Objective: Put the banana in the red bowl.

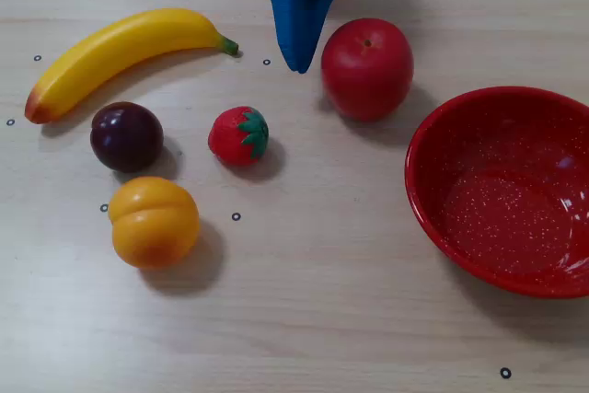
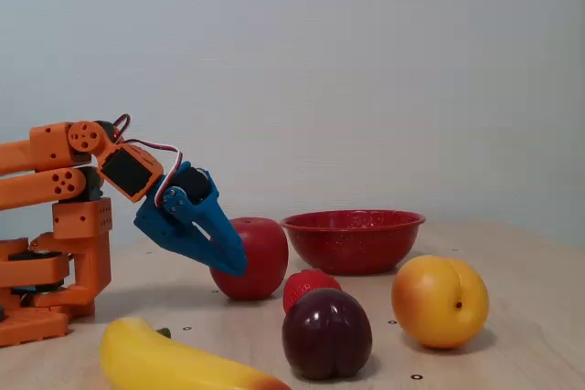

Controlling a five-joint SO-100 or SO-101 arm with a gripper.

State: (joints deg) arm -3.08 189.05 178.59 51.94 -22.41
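The banana point(image 1: 120, 51) lies on the desk point(image 1: 331, 319) at the far left of a fixed view, green stem toward the blue fingers point(image 1: 299, 29), which hang pressed together, gripping nothing, just beside the apple point(image 1: 366, 67). The red bowl point(image 1: 433, 190) sits empty at the right, well apart from the banana.

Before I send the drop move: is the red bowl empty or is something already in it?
Empty. In the top-down fixed view the red bowl shows only its speckled inside; the banana still lies on the table, far left.
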